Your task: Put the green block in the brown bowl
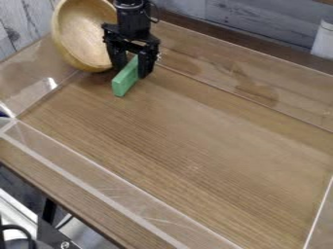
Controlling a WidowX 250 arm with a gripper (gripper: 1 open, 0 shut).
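Observation:
The green block (125,79) lies flat on the wooden table, pointing toward the lower left. My black gripper (132,60) hangs directly over its far end, open, one finger on each side of the block. I cannot tell whether the fingers touch it. Just to the left is the brown bowl (77,35), a round tan wooden bowl tipped on its side so that its hollow faces right, toward the gripper. The bowl holds nothing that I can see.
The table (196,136) is ringed by a low clear plastic wall (78,180). A pale wood-look backdrop stands behind it, and a white object (322,41) sits at the far right edge.

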